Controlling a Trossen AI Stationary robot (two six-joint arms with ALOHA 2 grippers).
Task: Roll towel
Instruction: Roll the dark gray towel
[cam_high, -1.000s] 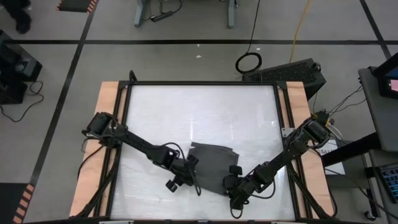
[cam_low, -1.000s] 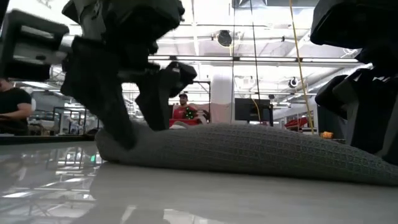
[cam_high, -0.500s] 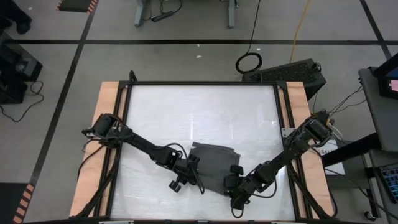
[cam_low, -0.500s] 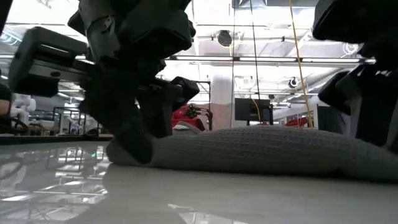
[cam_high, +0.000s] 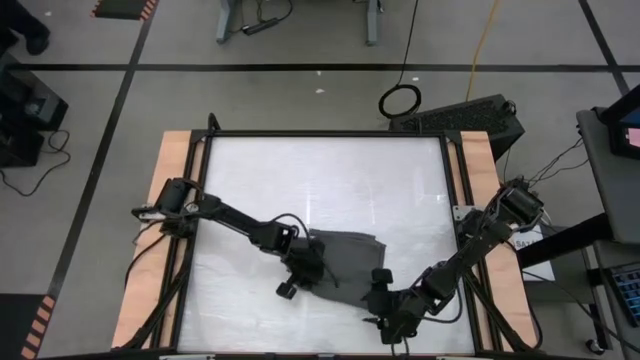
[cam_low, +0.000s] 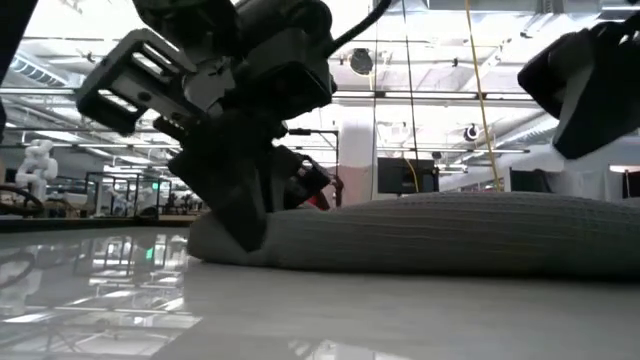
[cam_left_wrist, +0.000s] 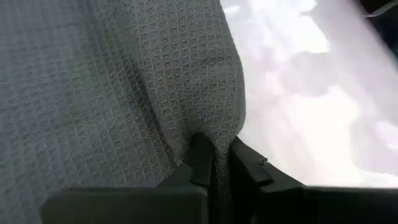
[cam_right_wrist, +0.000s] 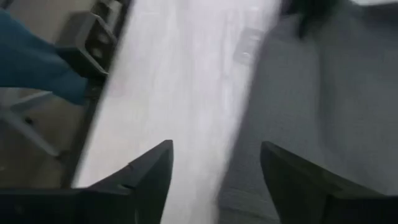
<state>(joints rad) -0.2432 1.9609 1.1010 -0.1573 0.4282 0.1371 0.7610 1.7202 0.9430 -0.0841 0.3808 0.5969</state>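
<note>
Left claw (cam_left_wrist: 214, 163) pinches the towel (cam_high: 345, 262) edge (fabric bunched between its fingers); right claw (cam_right_wrist: 214, 165), spread, hangs beside the towel over the surface (cam_high: 300, 180).

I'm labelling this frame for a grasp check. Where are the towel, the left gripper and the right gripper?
towel (cam_high: 350, 262): high view, middle of the grey cloth.
left gripper (cam_left_wrist: 214, 163): left wrist view, between its fingers, pinching the towel's edge.
right gripper (cam_right_wrist: 216, 169): right wrist view, the gap between its spread fingers.

Dk grey towel (cam_high: 345, 262), rumpled, table's near centre
</note>
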